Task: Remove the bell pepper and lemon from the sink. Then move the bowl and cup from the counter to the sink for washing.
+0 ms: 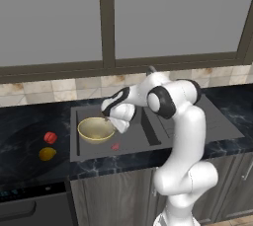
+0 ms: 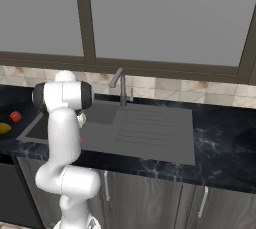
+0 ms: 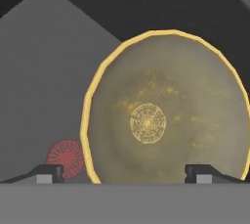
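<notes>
Left of centre in the left base view, the bowl (image 1: 96, 129) sits in the sink (image 1: 148, 143). Gripper (image 3: 124, 174) spread wide above it, holding nothing. Bell pepper (image 1: 50, 137) and lemon (image 1: 47, 154) rest on the bench (image 1: 24, 126) at far left

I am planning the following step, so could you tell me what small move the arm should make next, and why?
Probably lift the claw straight up, clear of the sink. Its jaws stand wide open and the bowl already sits in the basin beside the red drain spot, so that item looks delivered. The pepper and lemon lie on the counter, which leaves the cup to fetch.
</notes>
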Controlling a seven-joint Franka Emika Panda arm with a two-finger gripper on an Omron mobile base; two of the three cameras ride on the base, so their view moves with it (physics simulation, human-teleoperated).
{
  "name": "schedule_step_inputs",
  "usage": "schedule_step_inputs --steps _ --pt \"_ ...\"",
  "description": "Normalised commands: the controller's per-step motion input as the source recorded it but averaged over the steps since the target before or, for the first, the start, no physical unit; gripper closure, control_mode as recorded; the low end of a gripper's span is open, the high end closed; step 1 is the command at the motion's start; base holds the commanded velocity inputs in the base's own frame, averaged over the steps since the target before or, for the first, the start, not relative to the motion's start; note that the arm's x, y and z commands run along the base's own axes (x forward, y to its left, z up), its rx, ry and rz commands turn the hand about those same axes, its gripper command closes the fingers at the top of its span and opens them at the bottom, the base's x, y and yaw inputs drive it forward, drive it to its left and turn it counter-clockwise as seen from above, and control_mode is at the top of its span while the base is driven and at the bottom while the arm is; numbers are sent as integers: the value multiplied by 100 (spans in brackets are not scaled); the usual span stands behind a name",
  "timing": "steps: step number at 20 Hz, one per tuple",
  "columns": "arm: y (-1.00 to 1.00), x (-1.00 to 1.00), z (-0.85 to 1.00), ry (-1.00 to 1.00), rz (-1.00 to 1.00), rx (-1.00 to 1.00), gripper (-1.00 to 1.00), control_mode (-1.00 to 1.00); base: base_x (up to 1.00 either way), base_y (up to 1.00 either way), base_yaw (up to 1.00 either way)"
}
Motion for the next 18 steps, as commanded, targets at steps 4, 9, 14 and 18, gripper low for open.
schedule_step_inputs --steps 4,9,14,18 --pt "-3 -23 40 0 -28 -2 -100 -100 0 0 0" --pt "-2 -27 37 0 -37 -2 -100 -100 0 0 0" --pt "-1 -26 40 1 -44 0 -100 -100 0 0 0" --pt "0 -13 45 11 -51 0 -100 -100 0 0 0"
